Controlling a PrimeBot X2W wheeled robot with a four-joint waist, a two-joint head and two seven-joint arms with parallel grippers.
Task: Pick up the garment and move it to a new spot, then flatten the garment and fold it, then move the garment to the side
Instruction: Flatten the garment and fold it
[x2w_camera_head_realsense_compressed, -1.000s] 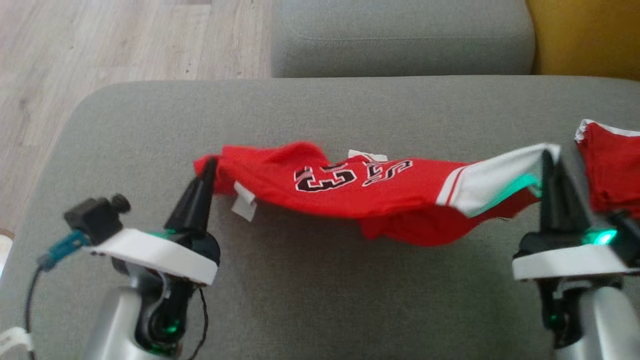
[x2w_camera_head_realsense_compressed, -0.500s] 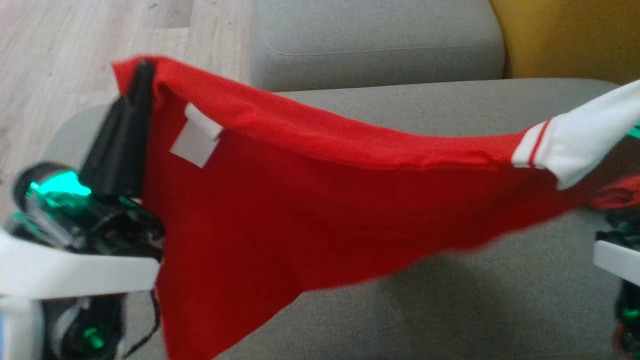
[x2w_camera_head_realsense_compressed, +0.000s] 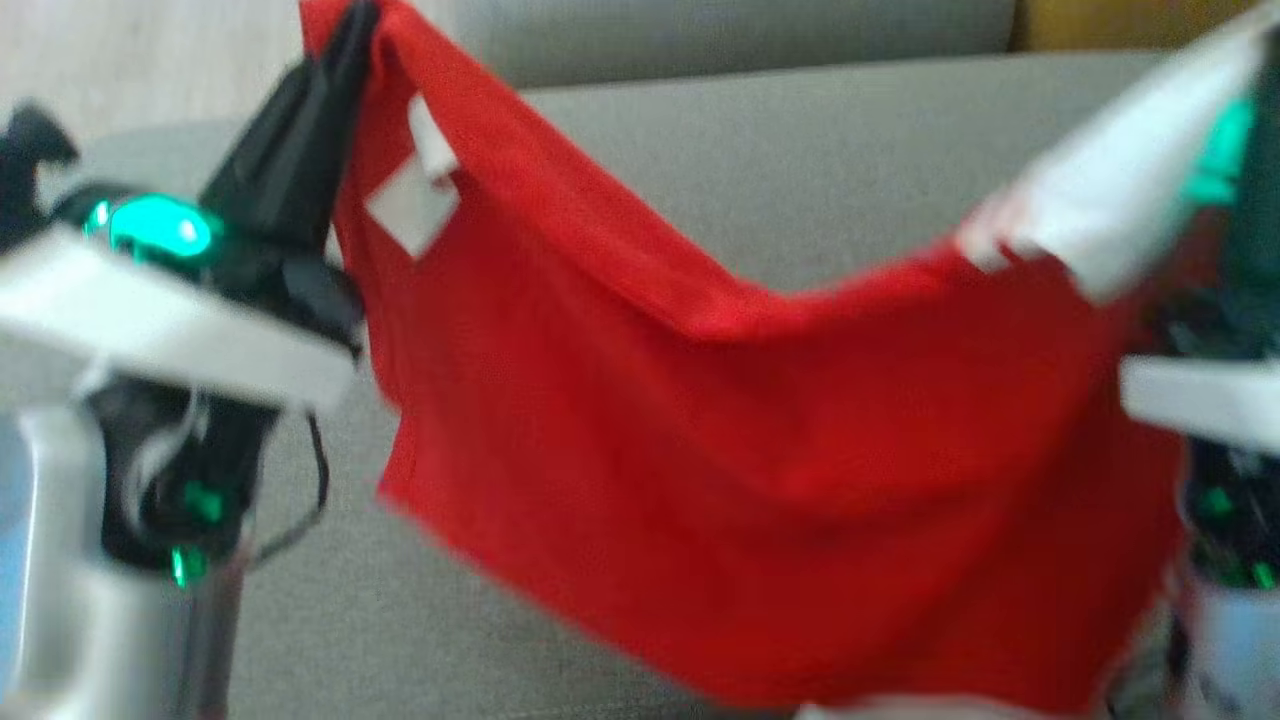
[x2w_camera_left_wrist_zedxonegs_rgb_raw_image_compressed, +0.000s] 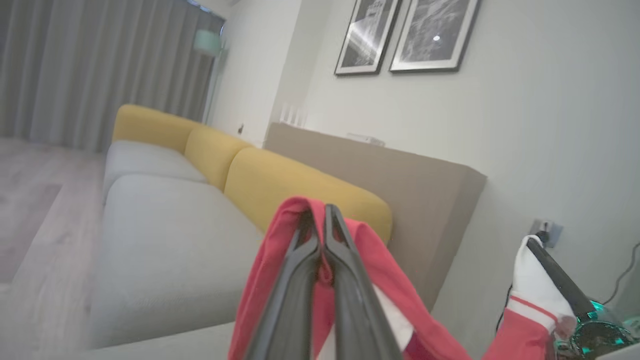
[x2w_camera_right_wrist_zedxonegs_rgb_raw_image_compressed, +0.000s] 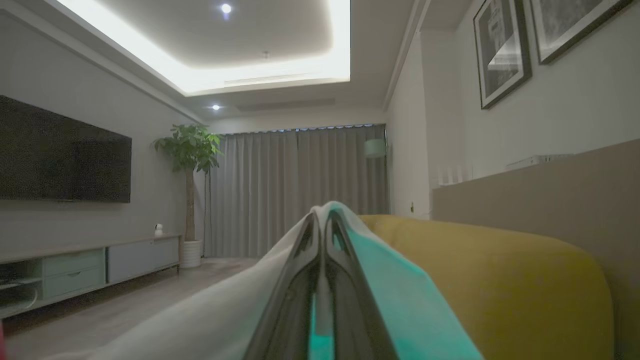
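Above the sofa seat (x2w_camera_head_realsense_compressed: 700, 170), left claw (x2w_camera_left_wrist_zedxonegs_rgb_raw_image_compressed: 316, 212) and right claw (x2w_camera_right_wrist_zedxonegs_rgb_raw_image_compressed: 322, 215) each pinch a top end of the red garment (x2w_camera_head_realsense_compressed: 760, 430), so moving both level should lay it flat.

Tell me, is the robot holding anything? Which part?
Yes: the red garment, hanging between both. The left gripper has a red corner between its fingers, the right gripper the white-trimmed end.

The head view looks down from close on the garment (x2w_camera_head_realsense_compressed: 760, 450) above the sofa (x2w_camera_head_realsense_compressed: 800, 170). Each wrist view looks out roughly level across the room; both share the yellow cushions (x2w_camera_left_wrist_zedxonegs_rgb_raw_image_compressed: 280, 185) and wall pictures (x2w_camera_left_wrist_zedxonegs_rgb_raw_image_compressed: 430, 35).
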